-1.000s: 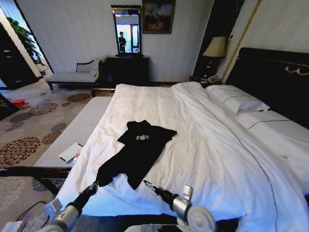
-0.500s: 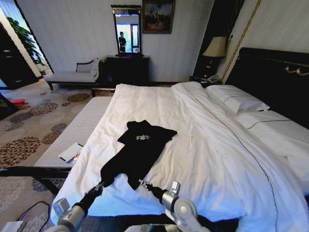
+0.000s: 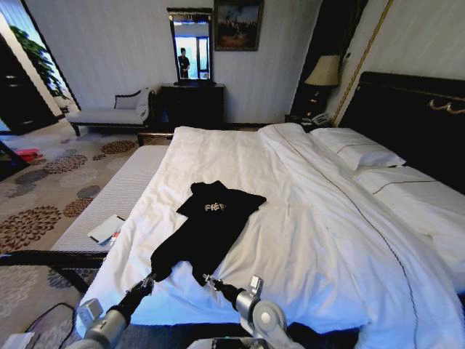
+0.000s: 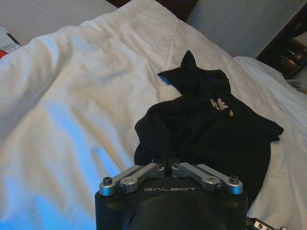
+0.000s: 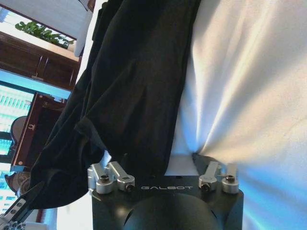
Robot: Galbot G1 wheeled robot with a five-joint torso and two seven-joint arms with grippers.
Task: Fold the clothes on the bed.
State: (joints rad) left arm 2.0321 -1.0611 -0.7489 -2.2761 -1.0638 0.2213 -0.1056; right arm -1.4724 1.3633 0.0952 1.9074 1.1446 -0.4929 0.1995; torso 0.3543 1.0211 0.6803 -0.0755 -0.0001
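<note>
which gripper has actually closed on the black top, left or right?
The left gripper: its fingers are pinched shut on the hem of the small black short-sleeved fabric top. The right gripper is spread wide open at the other hem corner, on the white duvet.

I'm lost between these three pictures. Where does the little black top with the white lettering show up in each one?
Head view: the small black fabric top lies centre-low on the white duvet, lettering away from the robot.
Left wrist view: it sits just beyond the left pincer.
Right wrist view: it hangs dark along one side, by the right pincer.
Shared landmark: the white duvet.
</note>
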